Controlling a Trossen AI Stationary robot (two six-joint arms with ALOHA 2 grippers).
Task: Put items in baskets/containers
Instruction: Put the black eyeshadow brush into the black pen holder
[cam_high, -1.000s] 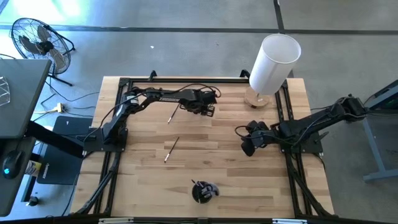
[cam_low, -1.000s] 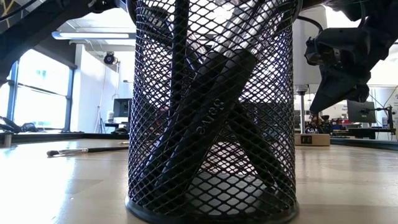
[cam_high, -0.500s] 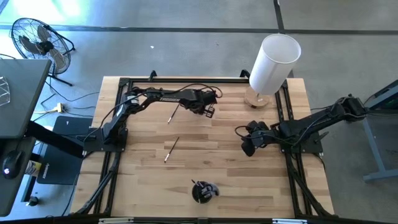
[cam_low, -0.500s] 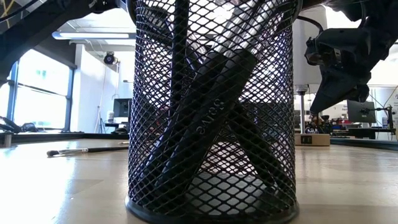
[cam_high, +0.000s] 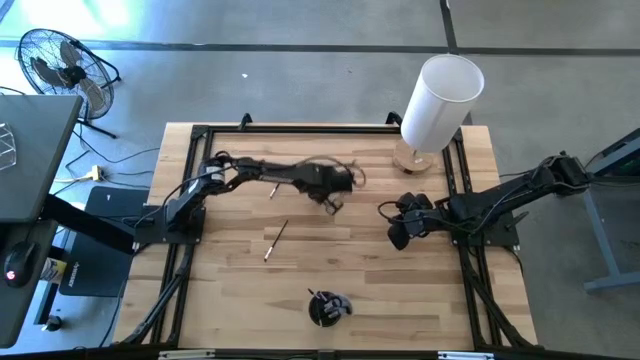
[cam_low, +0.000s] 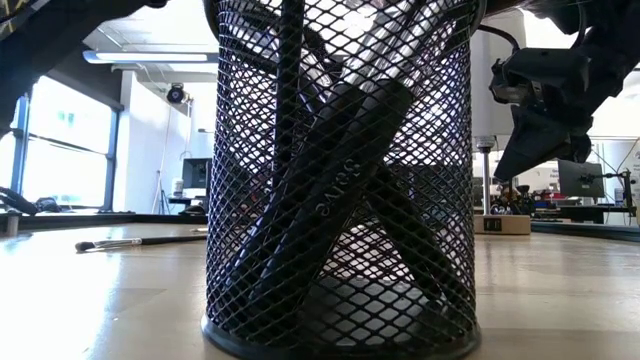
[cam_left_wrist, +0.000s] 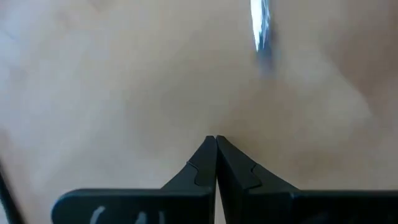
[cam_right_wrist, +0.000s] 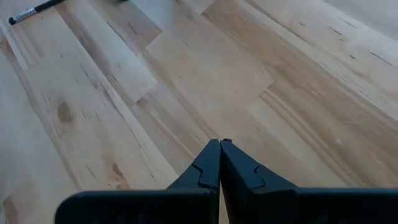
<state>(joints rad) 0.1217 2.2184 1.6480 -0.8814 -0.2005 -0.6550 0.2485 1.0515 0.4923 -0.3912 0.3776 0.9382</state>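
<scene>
Count on the surface (cam_high: 230, 290): two brushes lying loose, one (cam_high: 276, 240) near the middle, one (cam_high: 273, 189) beside the left arm. One black mesh cup (cam_high: 326, 309) at the near edge, holding several brushes; number inside cannot be told. One white cylinder (cam_high: 438, 100). Two arms, two grippers: left (cam_high: 333, 204), right (cam_high: 397, 240).

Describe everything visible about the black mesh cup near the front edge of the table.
The black mesh cup is a small round container of dark wire mesh with a solid rim at its base. It stands upright on the wooden table, near the front edge, about midway between the two arms. Several makeup brushes lean crossed inside it, dark handles against the mesh; one carries pale lettering. From above, the cup shows brush ends sticking out of its top. No end effector touches it.
</scene>
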